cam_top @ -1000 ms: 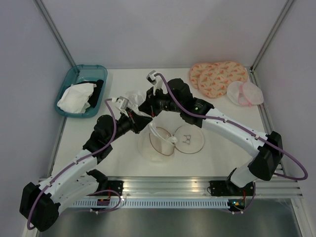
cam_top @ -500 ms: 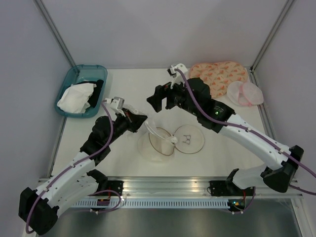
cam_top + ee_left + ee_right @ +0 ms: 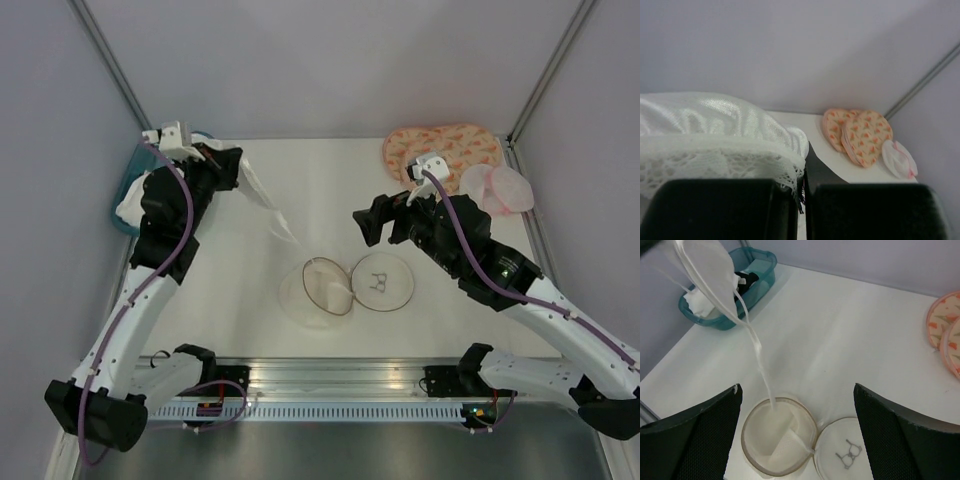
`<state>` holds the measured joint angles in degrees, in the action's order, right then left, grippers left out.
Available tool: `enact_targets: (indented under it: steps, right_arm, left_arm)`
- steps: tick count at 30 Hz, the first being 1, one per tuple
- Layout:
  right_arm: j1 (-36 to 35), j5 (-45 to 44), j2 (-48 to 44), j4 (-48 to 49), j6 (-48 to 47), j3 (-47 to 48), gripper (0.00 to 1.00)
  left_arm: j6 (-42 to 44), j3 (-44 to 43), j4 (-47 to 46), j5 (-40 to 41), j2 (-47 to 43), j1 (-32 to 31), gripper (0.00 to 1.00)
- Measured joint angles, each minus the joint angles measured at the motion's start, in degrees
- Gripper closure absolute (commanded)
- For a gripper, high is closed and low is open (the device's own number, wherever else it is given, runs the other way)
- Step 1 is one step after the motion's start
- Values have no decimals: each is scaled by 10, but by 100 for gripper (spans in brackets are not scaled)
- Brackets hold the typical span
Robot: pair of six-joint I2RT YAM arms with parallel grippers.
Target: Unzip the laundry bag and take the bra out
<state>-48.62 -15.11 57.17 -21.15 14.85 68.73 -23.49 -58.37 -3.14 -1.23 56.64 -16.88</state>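
Observation:
The laundry bag (image 3: 318,292) lies unzipped in the middle of the table, its tan-rimmed halves spread flat. The lid with the black bra icon (image 3: 381,282) is on the right. My left gripper (image 3: 232,166) is raised at the far left, shut on the white bra (image 3: 252,186). A narrow strap (image 3: 760,360) trails down from the bra into the open bag (image 3: 775,440). In the left wrist view the lacy fabric (image 3: 715,140) is pinched between the jaws. My right gripper (image 3: 368,224) hovers right of the strap, open and empty, above the bag (image 3: 797,390).
A teal bin (image 3: 122,188) holding a white cloth and a black cloth sits at the far left, just under my left wrist. A pink-orange patterned pad (image 3: 445,152) and a pale pink mesh pair (image 3: 497,188) lie at the far right.
My left gripper shut on the bra and carried it up and left toward the bin. My right gripper let go, opened wide and drew back to the right.

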Motion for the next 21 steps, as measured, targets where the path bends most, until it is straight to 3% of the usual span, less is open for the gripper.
enact_targets:
  steps: [8,21]
  right_arm:
    - [0,20,-12,-21,18,-60,3]
    - [0,67,41,-35,35,-76,2]
  left_arm:
    - [51,-185,55,65,93,90,98]
    - [60,-421,108,113,238,225,98]
